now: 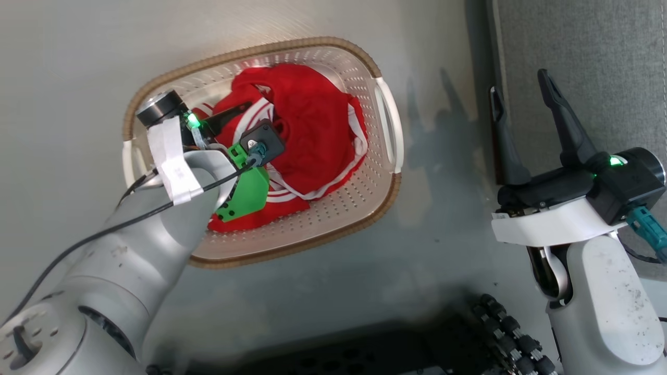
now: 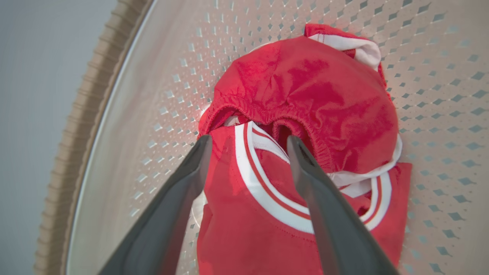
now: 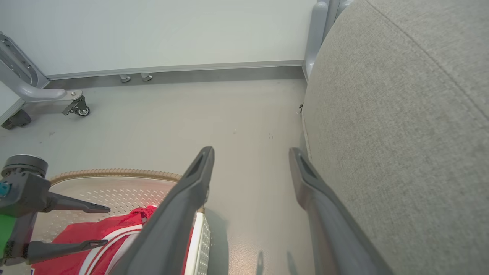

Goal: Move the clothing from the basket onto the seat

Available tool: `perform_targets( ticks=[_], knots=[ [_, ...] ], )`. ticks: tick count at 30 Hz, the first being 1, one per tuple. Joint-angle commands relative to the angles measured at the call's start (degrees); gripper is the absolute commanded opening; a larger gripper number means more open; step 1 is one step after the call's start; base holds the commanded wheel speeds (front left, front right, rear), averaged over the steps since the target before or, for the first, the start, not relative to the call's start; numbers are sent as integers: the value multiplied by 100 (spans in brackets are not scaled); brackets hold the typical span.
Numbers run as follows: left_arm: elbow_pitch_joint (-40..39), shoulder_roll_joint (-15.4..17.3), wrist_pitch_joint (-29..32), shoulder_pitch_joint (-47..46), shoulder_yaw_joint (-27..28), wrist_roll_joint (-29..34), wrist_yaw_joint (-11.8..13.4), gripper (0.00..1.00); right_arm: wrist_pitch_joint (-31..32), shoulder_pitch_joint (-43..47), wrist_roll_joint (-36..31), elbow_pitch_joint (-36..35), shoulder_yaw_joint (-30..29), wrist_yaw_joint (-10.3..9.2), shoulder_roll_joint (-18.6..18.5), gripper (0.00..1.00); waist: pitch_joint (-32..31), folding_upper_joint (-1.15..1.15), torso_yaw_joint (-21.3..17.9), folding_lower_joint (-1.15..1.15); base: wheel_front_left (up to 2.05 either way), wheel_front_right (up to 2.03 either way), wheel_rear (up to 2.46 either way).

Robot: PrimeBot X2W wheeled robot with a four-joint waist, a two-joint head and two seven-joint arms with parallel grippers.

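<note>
Left wrist view: left gripper point(image 2: 249, 138) is spread wide with nothing between its fingers, tips down over the clothing point(image 2: 298, 126) in the basket point(image 2: 84, 114). One fingertip sits at the jersey point(image 2: 244, 229) edge and the other at the elastic waistband of the shorts point(image 2: 305, 84), with the white collar trim running between them. Touching cloth or just above it, can't tell. Shorts lie bunched on top of the jersey, both inside the basket, none on the seat point(image 1: 599, 78) yet. Step in hand, as I read it: the first grab. To do it well, push down so the fingers bracket a thick fold. The trim plus the waistband looks the best bite. Close fully before lifting, since a shallow pinch on slick sports fabric would likely slip. Don't drive the tips into the perforated bottom. Lift straight up past the brown rim, because the basket looks light and could drag along the floor point(image 1: 443, 234). Both pieces may come up together or just one, so check. Right gripper point(image 1: 517, 82) is also splayed and empty, held over the floor just beside the seat's edge, well apart from the basket. The seat lies off to the basket's right.
</note>
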Motion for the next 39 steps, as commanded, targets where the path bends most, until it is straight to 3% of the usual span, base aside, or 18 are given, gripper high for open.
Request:
perform_targets(
  ticks=[1, 12, 22, 32, 33, 35, 39],
  knots=[
    [64, 77, 32, -204, -63, -34, -11, 100, -14, -104, 57, 13, -18, 0, -17, 100, 264, 65, -231, -1, 0, 0, 0],
    [350, 217, 882, -536, -236, -279, 7, 100, -14, -249, 238, 97, 63, 0, -16, 100, 650, 65, -416, -1, 0, 0, 0],
    [416, 436, 1634, -531, -332, -259, 477, 100, -14, -233, 394, 140, 160, 0, -16, 100, 883, 65, -521, -1, 0, 0, 0],
    [426, 461, 1962, -541, -433, -268, 598, 100, -13, -287, 427, 132, 142, 0, -20, 100, 1072, 65, -451, -1, 0, 0, 0],
    [427, 455, 1983, -550, -441, -269, 610, 60, -13, -290, 424, 130, 140, 0, -20, 100, 1081, 65, -444, -1, 0, 0, 0],
    [428, 438, 1963, -575, -454, -272, 656, 0, -13, -296, 422, 126, 129, 0, -20, 100, 1097, 65, -433, -1, 0, 0, 0],
    [429, 404, 1944, -558, -481, -287, 670, 0, -13, -304, 442, 164, 106, 0, -21, 100, 1082, 65, -414, -1, 0, 0, 0]
  ],
)
